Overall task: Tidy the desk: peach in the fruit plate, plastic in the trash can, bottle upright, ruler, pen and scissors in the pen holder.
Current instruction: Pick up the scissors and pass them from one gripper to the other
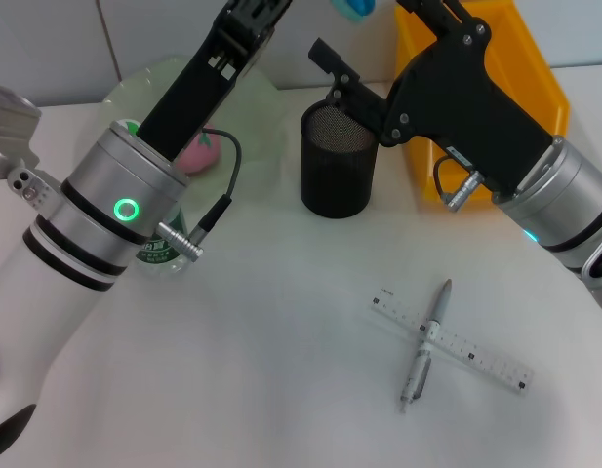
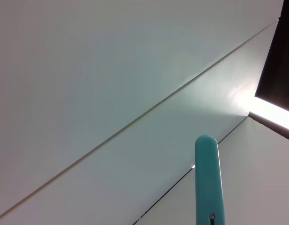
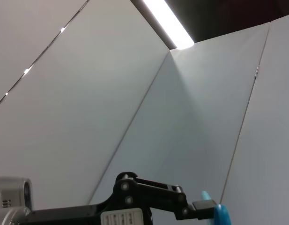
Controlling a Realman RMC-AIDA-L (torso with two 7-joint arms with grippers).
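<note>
white desk (image 1: 281, 322), ruler (image 1: 452, 339) under pen (image 1: 427, 341)

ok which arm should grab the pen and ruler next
Probably right. The pen and ruler lie crossed on the robot's right side of the table, nearer the right arm. The left arm is raised with a teal handle at its tip.

The left arm (image 1: 47, 253) has a white shell, a silver wrist band ringed in black, and a glowing green ring light (image 1: 127, 209). A black cable with a silver plug (image 1: 183, 239) loops beside it. The right arm (image 1: 564, 200) has the same silver cuff. Both end in black angular links studded with round screws.
</note>
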